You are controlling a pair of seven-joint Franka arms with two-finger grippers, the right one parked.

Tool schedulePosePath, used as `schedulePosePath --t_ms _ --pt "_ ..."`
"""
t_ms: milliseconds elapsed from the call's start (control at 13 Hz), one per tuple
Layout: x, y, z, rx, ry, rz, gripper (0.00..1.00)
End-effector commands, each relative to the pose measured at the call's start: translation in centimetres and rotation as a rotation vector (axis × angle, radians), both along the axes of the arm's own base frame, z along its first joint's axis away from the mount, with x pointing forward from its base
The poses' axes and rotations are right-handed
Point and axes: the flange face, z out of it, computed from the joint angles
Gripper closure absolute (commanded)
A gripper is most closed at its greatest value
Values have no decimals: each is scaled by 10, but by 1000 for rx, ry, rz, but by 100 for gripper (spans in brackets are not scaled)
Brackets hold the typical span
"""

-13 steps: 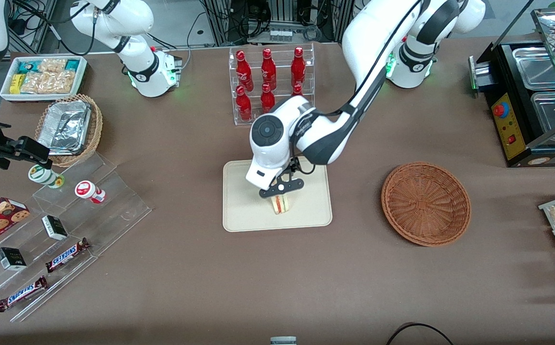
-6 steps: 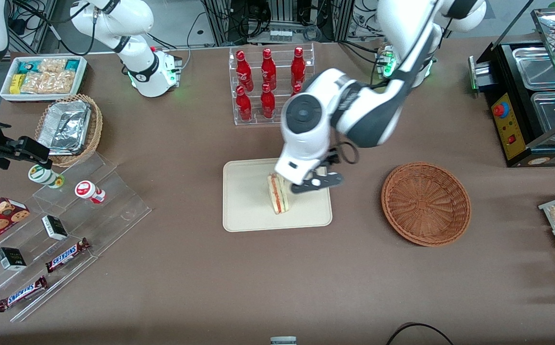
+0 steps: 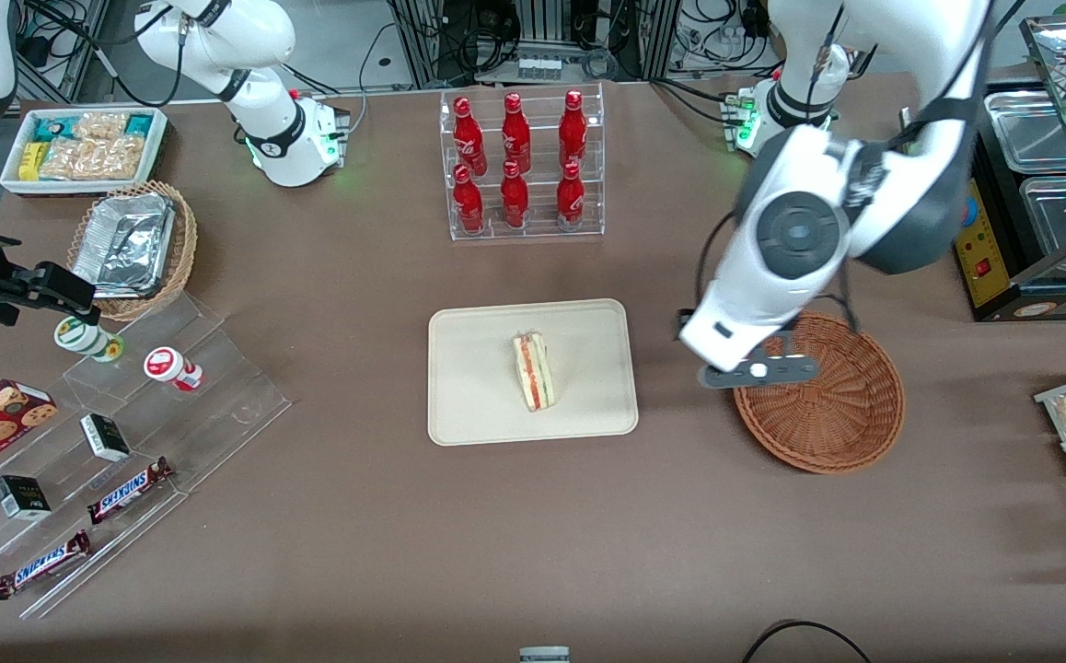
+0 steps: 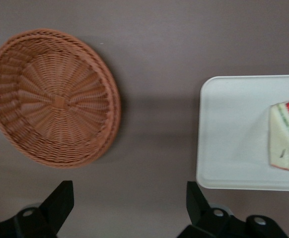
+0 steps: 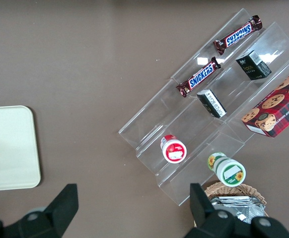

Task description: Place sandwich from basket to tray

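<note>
Front view: small triangular sandwich wedge of pale bread with red and green filling (image 3: 533,372) lying on the flat cream-beige rectangular tray (image 3: 473,405), alone and untouched; left arm's two-finger gripper (image 3: 758,372) up above the table, over the edge of the round reddish-brown woven wicker basket (image 3: 828,405) nearest the tray, gripping nothing. Left wrist view: dark fingers (image 4: 60,201) spread wide with bare brown tabletop (image 4: 159,124) between them, basket (image 4: 52,96) and tray (image 4: 234,144) well apart, sandwich (image 4: 287,136) resting on the tray.
</note>
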Motion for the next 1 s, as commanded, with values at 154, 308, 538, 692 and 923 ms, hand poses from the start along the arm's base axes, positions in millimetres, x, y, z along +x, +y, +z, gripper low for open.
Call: schedulePosePath --t_ms 154,308,538,692,923 --pt "-24 90 30 -50 8 -80 0" --pt "-35 124 53 -67 23 -112 0" --pt "-53 184 91 -127 59 -155 0" --pt "-64 201 107 -123 59 -138 0" --pt "-71 212 124 -116 63 -123 0"
